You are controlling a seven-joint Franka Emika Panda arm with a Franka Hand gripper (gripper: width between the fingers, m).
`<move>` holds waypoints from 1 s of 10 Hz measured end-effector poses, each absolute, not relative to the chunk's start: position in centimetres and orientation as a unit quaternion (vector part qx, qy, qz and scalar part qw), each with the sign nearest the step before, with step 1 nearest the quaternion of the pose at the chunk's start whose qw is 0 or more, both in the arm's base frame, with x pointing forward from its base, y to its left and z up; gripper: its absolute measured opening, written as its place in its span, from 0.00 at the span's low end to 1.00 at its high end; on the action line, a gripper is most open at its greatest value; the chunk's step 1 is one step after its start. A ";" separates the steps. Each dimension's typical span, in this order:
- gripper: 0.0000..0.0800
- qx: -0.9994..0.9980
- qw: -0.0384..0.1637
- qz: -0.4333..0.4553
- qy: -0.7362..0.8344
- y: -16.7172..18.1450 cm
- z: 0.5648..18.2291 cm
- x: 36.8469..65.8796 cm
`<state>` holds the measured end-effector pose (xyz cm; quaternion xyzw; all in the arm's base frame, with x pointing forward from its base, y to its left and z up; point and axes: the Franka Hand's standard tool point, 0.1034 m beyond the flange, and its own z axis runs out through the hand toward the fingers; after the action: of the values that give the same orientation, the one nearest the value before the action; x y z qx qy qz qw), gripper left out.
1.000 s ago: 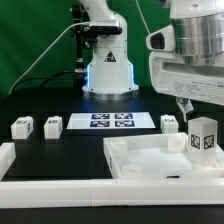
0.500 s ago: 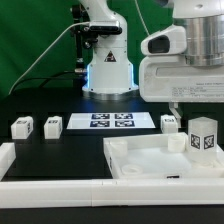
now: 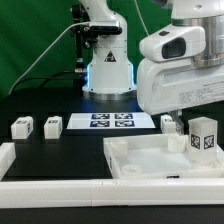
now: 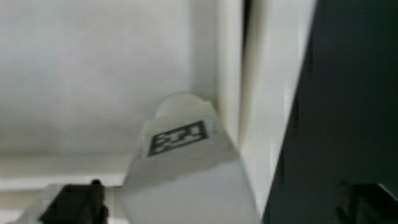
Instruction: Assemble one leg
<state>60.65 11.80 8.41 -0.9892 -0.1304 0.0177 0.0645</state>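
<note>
White arm (image 3: 178, 70): hand turned at the wrist but in the same place as a second ago.
Leg (image 3: 203, 136): upright in tray (image 3: 140, 168), near corner at exterior view's right, unmoved.
Count: four legs (image 3: 52, 124), one tray.
Gripper (image 4: 219, 203): fingers (image 4: 75, 203) spread, released, either side of leg.

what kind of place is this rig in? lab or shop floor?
Most likely a robotics lab bench, not a shop floor: a green backdrop curtain, a black table carrying the marker board, and tagged white furniture parts such as a leg laid out by the Franka arm.
</note>
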 end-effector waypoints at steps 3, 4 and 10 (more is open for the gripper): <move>0.81 -0.974 0.066 0.013 -0.215 11.7 8.4 60.6; 0.81 -0.974 0.066 0.013 -0.215 11.7 8.4 60.6; 0.38 -0.977 0.066 0.012 -0.202 11.5 8.4 60.7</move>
<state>60.70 11.53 8.44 -0.9770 -0.2024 0.0124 0.0658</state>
